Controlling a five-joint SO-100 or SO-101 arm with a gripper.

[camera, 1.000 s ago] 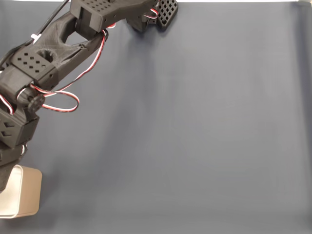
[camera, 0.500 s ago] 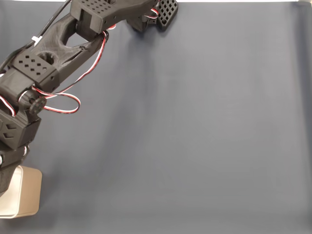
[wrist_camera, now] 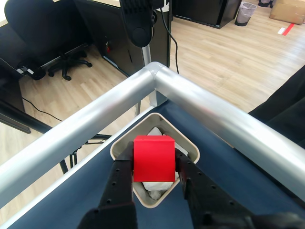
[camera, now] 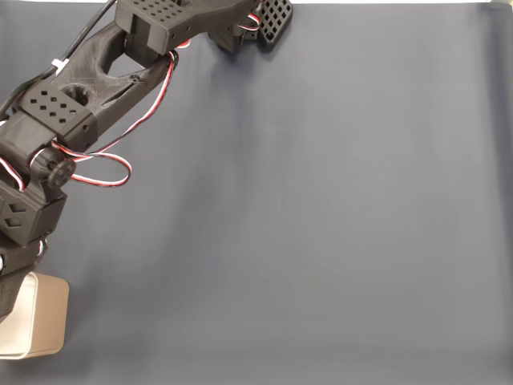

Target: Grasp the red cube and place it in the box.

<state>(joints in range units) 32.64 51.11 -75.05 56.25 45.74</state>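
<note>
In the wrist view your gripper (wrist_camera: 153, 179) is squeezing the red cube (wrist_camera: 153, 158) right over the box (wrist_camera: 122, 143).

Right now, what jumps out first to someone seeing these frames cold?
In the wrist view, the red cube dominates: it is clamped between the gripper fingers, right over the open beige box near the table corner. Behind it, two shiny metal rails meet at that corner, with an office floor beyond. In the fixed view, the black arm sweeps across the upper left above a plain dark mat, with the box at the bottom-left edge.
</note>
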